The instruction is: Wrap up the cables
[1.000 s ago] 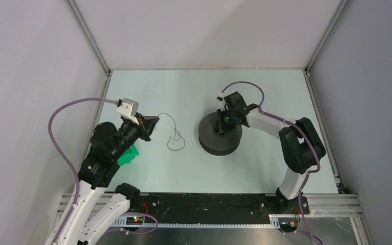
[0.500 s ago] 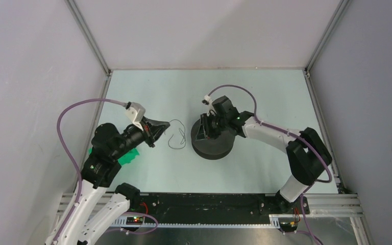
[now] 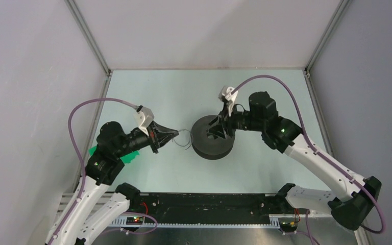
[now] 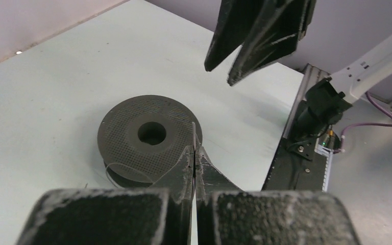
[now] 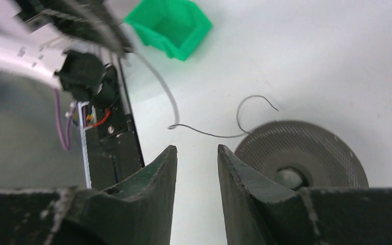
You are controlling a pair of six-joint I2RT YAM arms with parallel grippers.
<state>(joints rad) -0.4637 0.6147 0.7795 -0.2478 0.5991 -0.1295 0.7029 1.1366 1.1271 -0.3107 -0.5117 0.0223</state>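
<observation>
A black mounting rail (image 3: pixel 204 204) at the near edge carries two robot arms, each trailing one mauve lead, over a pale mint desk (image 3: pixel 158 92). One small green bin (image 5: pixel 171 25) lies at the desk's left side, partly under the left arm. The left tool (image 4: pixel 194 145) reaches toward the middle with its fingers pressed together, and appears to pinch one end of the single thin black cable (image 5: pixel 204 133). From there the cable hangs in a curve and runs across the bare desk to the near-left edge of the one dark grey spool (image 4: pixel 120 132), ending in a small free loop beside the rim. None of it is wound on. The spool lies flat near the desk's centre, its perforated upper face and round hub hole facing up. Above it hangs the right tool (image 5: pixel 196 150), fingers parted by a modest gap with nothing between them, apart from both cable and spool. Beyond, the far half of the desk meets plain grey-white walls (image 3: pixel 194 30), framed by aluminium posts (image 3: pixel 89 38) running up from the two back corners.
</observation>
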